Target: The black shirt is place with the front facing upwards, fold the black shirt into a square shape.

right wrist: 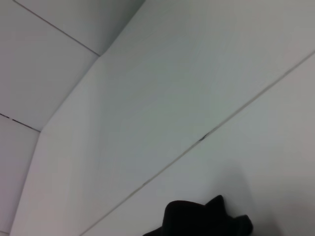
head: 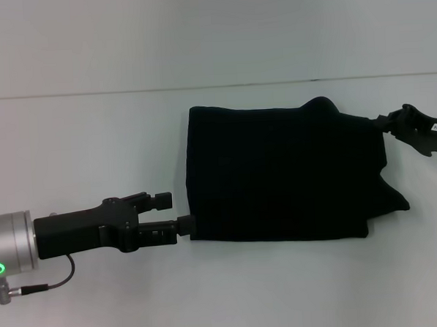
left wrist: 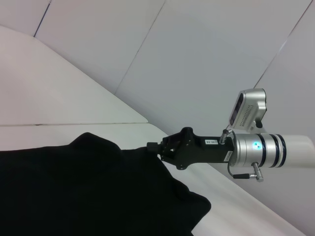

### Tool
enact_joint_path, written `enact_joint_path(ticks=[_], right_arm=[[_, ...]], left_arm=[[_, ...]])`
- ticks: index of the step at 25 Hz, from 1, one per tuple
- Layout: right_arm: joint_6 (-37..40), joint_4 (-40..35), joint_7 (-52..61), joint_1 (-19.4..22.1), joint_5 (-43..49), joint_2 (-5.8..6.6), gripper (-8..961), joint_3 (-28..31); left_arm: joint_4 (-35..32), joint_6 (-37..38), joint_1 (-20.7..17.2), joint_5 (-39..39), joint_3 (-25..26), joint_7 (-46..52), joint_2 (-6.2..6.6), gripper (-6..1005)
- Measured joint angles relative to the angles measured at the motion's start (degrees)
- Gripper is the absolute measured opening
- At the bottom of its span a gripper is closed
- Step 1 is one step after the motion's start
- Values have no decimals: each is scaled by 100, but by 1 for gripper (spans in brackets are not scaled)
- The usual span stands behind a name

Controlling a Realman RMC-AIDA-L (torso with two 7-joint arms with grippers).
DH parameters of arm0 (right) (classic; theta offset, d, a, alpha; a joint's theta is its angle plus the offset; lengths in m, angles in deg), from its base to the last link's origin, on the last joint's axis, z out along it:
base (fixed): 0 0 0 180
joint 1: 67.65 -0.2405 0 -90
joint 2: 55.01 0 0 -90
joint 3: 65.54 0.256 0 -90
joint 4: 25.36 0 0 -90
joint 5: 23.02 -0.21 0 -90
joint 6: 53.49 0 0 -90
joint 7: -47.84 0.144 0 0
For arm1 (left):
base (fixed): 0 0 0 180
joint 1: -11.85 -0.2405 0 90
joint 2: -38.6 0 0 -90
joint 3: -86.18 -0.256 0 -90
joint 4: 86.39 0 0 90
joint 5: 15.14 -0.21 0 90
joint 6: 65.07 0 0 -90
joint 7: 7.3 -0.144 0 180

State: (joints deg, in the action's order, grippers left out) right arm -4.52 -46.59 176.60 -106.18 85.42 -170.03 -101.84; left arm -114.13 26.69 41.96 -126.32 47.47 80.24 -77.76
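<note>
Black shirt gripped by right hand; left hand open beside it.

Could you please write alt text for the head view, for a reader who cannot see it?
A black shirt, folded into a rough rectangle, lies on a white table. The left claw, open, hovers above the shirt's near left corner, while the right claw meets its far right edge.

A bare test-lab setting is suggested here: a wide plain white tabletop is seen, crossed by a thin seam line, and pale panelled walls are seen behind it. No household furnishings are shown, only smooth white surfaces under even light.
</note>
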Motion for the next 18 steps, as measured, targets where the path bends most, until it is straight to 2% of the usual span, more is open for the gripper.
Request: enact_joint_path(ticks=[4,11,14,17,18], right_arm=[[-50,3,-56,63,-18,-8,7,37],[89,-66,-703,327,-385,-7,286,532],[170,-63,-734,424,-581,84,429,650],[361,-79,-772,403,-609,165,505,639],[733,-137,-1167,303,-608,176,530,603]], left_arm=[[5,0,-2,0,5,-1,0,951],[16,0,-2,4,14,-1,0,951],[21,2,-2,14,15,-1,0,951],[32,-11,-3,35,25,-1,1,951],[35,-24,-3,39,27,-1,0,951]])
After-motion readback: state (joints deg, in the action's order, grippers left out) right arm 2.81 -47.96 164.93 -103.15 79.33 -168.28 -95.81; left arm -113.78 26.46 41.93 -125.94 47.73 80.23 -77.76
